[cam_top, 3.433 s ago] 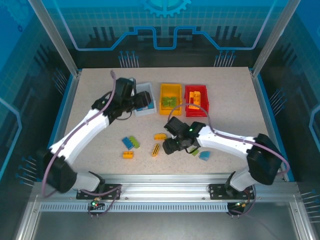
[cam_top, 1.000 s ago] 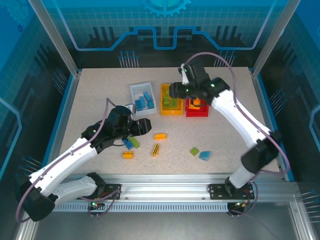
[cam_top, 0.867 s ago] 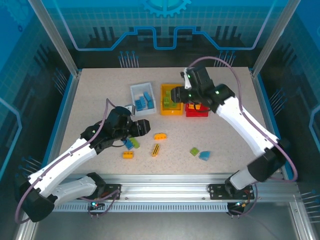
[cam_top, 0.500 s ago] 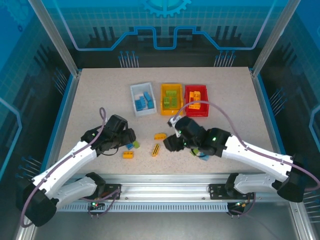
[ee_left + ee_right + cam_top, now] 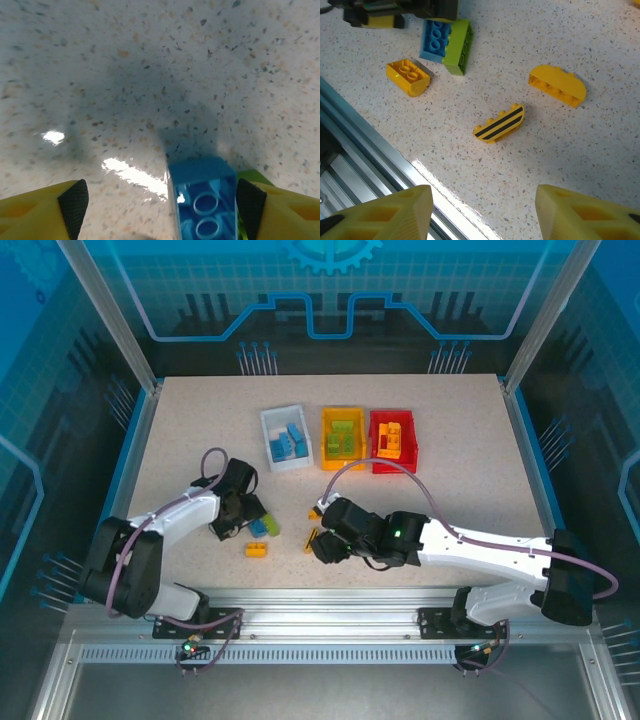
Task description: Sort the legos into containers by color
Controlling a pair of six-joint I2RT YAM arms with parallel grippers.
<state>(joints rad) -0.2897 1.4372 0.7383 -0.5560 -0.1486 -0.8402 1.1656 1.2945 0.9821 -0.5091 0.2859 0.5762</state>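
Observation:
My left gripper (image 5: 247,517) (image 5: 160,205) is open and low over the table. A blue lego (image 5: 202,200) (image 5: 259,528) lies hollow side up between its fingers, close to the right pad (image 5: 250,205), with a green lego (image 5: 271,525) against its far side. My right gripper (image 5: 322,546) (image 5: 485,215) hangs open above a yellow lego with black stripes (image 5: 500,123) (image 5: 311,538). A yellow arched lego (image 5: 557,85) and a plain yellow lego (image 5: 408,76) (image 5: 257,550) lie nearby. At the back stand the containers: white (image 5: 268,440) holding blue legos, yellow-orange (image 5: 325,440) holding green, red (image 5: 374,445) holding yellow.
The metal rail (image 5: 365,145) along the table's near edge runs just below the right gripper. The left gripper (image 5: 395,12) shows at the top of the right wrist view, next to the blue and green pair (image 5: 445,42).
The right arm swung from the containers down to the near middle, over the striped lego. The left gripper came down and left onto the blue lego and its jaws widened.

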